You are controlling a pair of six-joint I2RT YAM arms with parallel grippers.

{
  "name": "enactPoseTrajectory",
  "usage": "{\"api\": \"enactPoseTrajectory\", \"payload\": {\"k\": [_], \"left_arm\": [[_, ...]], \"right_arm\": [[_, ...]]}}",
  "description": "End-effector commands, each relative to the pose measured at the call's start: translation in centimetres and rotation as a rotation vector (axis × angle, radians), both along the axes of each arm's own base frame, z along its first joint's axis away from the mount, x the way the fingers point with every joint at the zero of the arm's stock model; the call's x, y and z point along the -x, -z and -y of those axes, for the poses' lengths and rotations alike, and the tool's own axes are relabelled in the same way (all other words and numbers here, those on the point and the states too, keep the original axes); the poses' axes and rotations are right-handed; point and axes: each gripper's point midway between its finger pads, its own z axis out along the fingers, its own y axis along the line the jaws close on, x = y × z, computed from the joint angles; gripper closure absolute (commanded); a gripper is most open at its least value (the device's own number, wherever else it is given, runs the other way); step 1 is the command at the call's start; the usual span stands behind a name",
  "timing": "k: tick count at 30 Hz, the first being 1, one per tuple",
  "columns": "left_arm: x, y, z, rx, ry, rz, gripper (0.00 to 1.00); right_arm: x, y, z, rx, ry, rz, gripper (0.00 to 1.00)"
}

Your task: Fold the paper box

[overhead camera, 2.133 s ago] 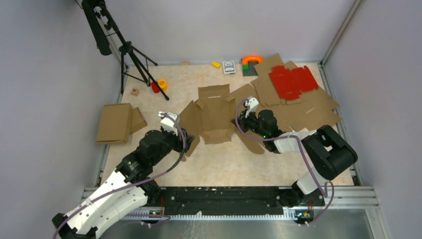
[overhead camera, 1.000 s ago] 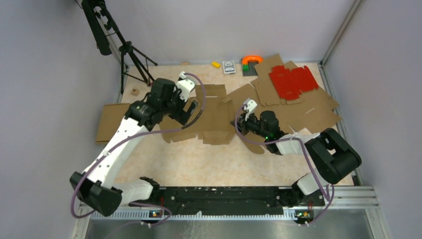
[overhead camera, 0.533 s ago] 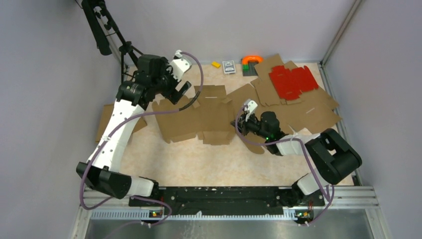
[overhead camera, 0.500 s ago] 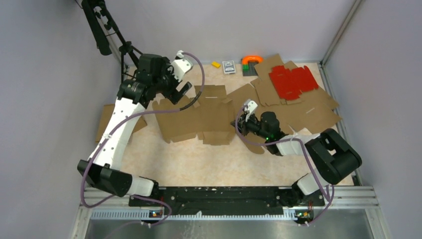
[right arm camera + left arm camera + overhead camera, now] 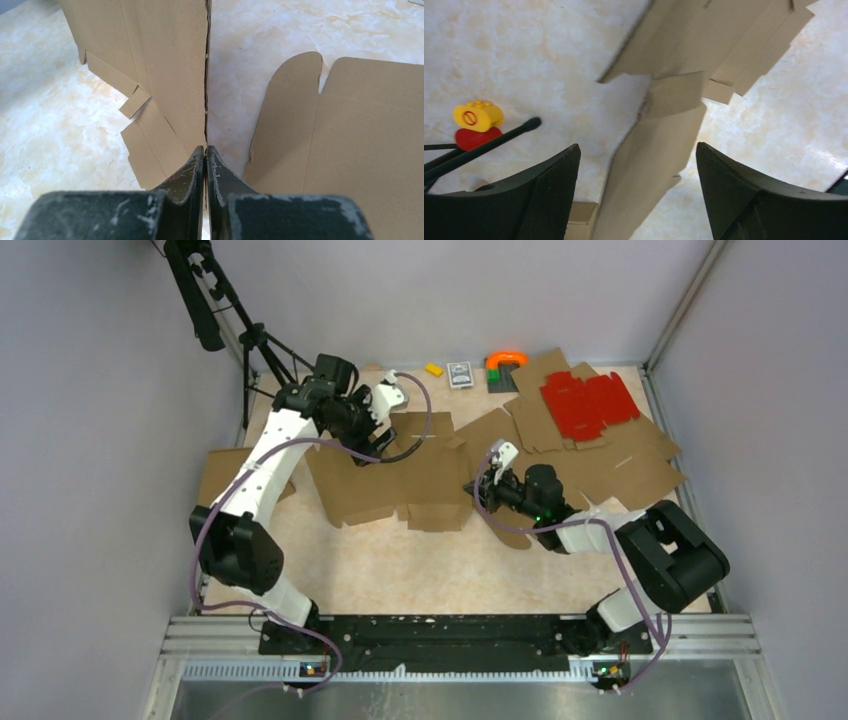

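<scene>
The paper box point(image 5: 400, 480), a big plain brown cardboard piece with creased flaps, lies mostly flat in the middle of the pale marbled tabletop point(image 5: 400, 565). Its long side runs left to right, between the two arms.

The right hand point(image 5: 205, 150) is squeezed tight on the thin right edge of the paper box. That flap stands up on its edge.

The left hand point(image 5: 636, 150) is wide open and holds nothing. It hangs over the far left corner of the paper box. A loose brown flap sits right under the gap between its fingers point(image 5: 549, 195). I think the flap does not touch them, but the view is too close to be sure.

So the left hand is the nearer one to that flap, which lies straight below it. The next move looks like a drop down, then a pinch or a push toward the middle.

Room is tight on the far left. A small yellow toy block point(image 5: 478, 114) and a thin black tripod leg point(image 5: 489, 142) are near there. On the right, a pile of other brown cardboard sheets point(image 5: 620, 470) with a bright red cut-out sheet point(image 5: 588, 403) on top lies just beside the box. Bare tabletop shows on the near side.
</scene>
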Motion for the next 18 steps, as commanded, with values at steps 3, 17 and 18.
{"api": "enactPoseTrajectory", "payload": {"k": [3, 17, 18], "left_arm": [[3.8, -0.2, 0.3, -0.011, 0.015, -0.090, 0.32], [11.4, 1.8, 1.8, -0.037, -0.028, -0.157, 0.47], [11.5, 2.2, 1.6, -0.042, -0.050, -0.168, 0.47]], "right_arm": [[0.0, -2.6, -0.8, -0.046, -0.025, 0.077, 0.98], [0.0, -2.4, -1.4, -0.039, -0.032, 0.070, 1.00], [-0.1, -2.3, -1.4, -0.035, -0.028, 0.072, 1.00]]}}
